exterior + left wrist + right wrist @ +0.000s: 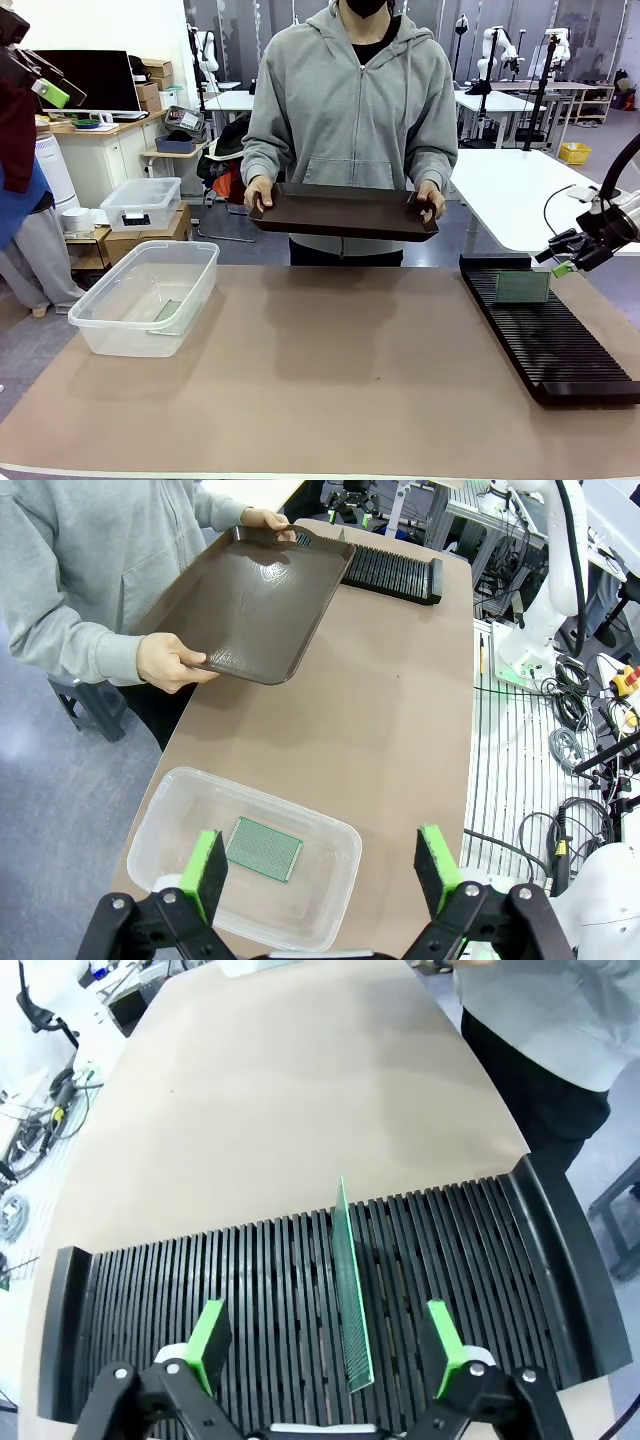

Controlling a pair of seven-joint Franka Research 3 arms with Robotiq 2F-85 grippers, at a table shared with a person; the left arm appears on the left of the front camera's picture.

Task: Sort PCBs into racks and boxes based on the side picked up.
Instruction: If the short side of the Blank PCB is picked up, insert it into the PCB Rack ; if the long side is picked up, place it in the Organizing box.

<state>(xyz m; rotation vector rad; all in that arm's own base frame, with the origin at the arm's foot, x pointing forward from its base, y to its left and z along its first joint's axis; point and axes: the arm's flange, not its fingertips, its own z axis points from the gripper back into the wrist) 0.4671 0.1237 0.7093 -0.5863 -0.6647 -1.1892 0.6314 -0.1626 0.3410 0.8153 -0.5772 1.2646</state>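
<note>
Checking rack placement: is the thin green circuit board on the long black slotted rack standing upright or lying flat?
Upright. The thin green circuit board stands on edge in a slot of the long black slotted rack, with the open right gripper apart from it.

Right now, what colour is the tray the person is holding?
Dark brown tray, glossy and bare on top; the left wrist view shows it best.

A brown table (pixel 330 370) carries a clear tub (pixel 146 298) near its left edge and a long black rack (pixel 550 335) along its right edge, well apart.
</note>
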